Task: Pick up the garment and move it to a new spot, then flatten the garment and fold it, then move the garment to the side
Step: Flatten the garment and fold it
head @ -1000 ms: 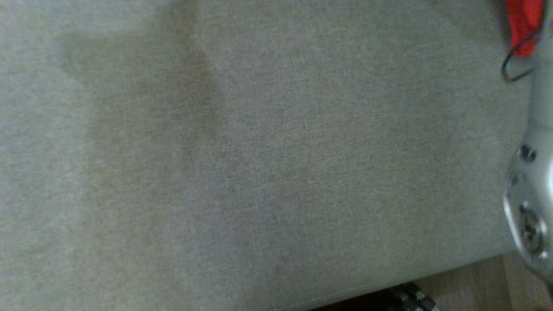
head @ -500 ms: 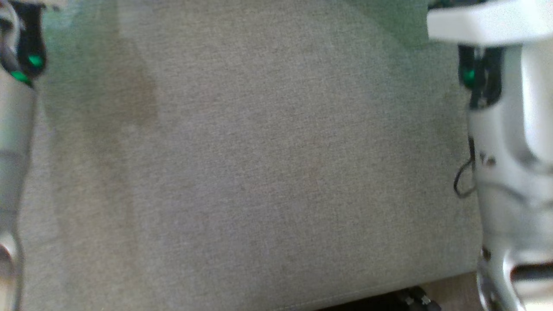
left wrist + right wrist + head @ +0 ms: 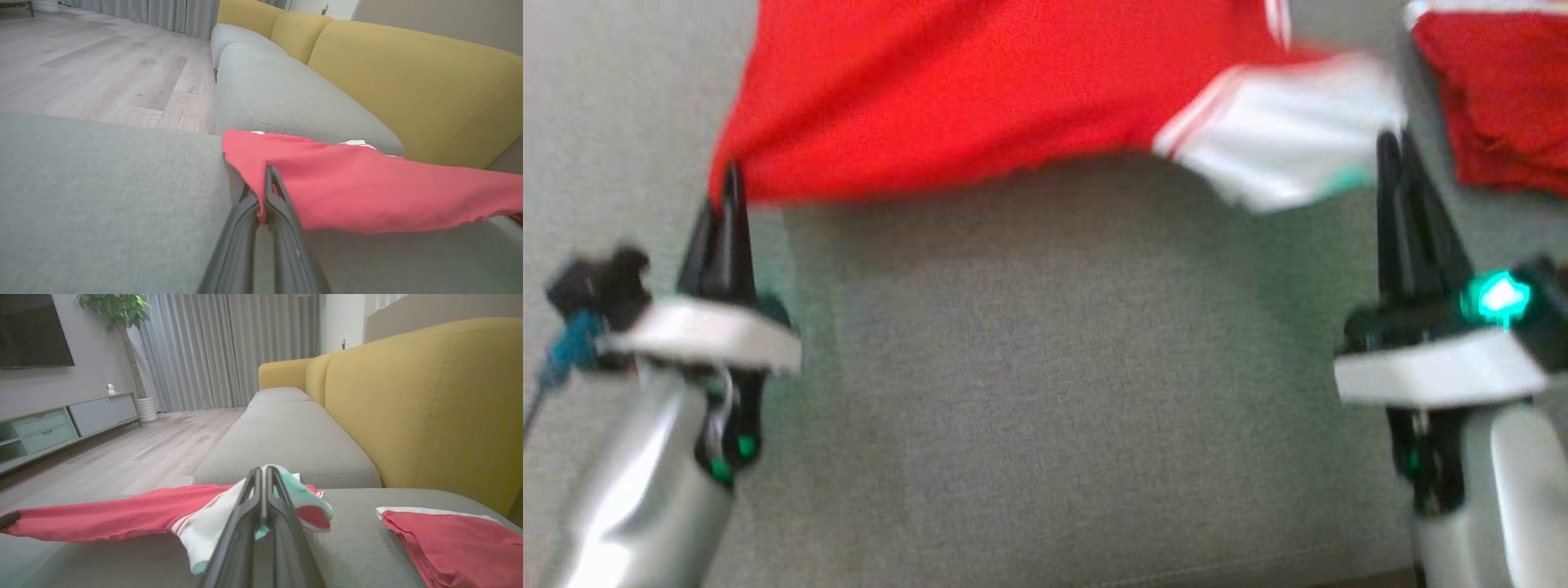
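The garment (image 3: 980,90) is a red top with a white sleeve (image 3: 1282,131) trimmed in red. It hangs stretched between my two grippers, just above the grey sofa cushion (image 3: 1045,392). My left gripper (image 3: 729,184) is shut on its red corner; the left wrist view shows the fingertips (image 3: 270,179) pinching the red cloth (image 3: 367,192). At the other end my right gripper (image 3: 1392,155) is shut on the white sleeve, which drapes over its closed fingers (image 3: 282,490) in the right wrist view. The red body (image 3: 102,518) runs off to the left there.
A second red garment (image 3: 1494,98) with a white edge lies flat on the cushion to my right (image 3: 461,539). The yellow backrest (image 3: 408,408) rises behind the seat. More grey cushions (image 3: 278,90) extend beyond, with wood floor (image 3: 102,69) and a low cabinet (image 3: 61,424) to the side.
The head view has swung from bare cushion up to the stretched garment. Both grippers, only partly seen at the edges before, now show shut on its two ends.
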Tool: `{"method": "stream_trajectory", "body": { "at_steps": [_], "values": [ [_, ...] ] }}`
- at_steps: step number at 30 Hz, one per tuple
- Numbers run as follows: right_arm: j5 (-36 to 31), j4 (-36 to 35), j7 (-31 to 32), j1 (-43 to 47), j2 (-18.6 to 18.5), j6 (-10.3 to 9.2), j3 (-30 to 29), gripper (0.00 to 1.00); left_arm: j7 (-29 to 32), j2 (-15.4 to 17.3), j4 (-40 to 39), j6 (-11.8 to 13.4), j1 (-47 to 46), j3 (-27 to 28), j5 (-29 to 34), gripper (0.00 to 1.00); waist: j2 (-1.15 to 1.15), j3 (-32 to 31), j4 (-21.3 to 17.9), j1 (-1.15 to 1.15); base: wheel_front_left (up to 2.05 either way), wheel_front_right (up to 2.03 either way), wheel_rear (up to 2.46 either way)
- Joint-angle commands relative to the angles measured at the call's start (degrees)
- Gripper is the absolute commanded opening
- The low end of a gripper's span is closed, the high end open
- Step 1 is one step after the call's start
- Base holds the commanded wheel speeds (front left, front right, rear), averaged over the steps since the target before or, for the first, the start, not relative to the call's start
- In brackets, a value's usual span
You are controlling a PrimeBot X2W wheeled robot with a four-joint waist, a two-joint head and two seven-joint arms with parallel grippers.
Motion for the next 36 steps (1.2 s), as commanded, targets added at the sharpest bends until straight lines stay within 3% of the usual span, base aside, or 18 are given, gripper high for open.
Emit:
{"method": "stream_trajectory", "body": {
  "at_steps": [1, 11, 18, 36],
  "values": [
    [0.13, -3.57, 1.08, 1.8, 0.29, -0.04, 0.84, 0.0, -0.04, 2.61, -2.97, 0.72, 1.31, 2.11, -0.52, 0.0, 0.0, -4.72, -0.04, 0.03, 0.0, 0.0, 0.0],
    [0.72, -15.13, 9.62, 21.3, 0.29, -0.04, -1.14, 0.0, 0.96, 3.4, -20.42, 7.77, 24.21, 1.07, -3.5, 0.0, 0.0, -12.95, -0.39, 0.03, 0.0, 0.0, 0.0],
    [2.07, -11.8, 12.3, 26.42, 0.29, -0.04, -2.48, 0.0, 2.46, 2.21, -25.21, 10.24, 31.69, -0.85, -5.3, 0.0, 0.0, -16.04, 0.99, 0.03, 0.0, 0.0, 0.0],
    [6.36, 6.55, 9.67, 15.31, 0.29, -0.04, -4.22, 0.0, 3.53, -6.37, -15.61, 5.65, 26.41, -2.08, -12.46, 0.0, 0.0, -16.59, 4.0, 0.03, 0.0, 0.0, 0.0]
  ]
}}
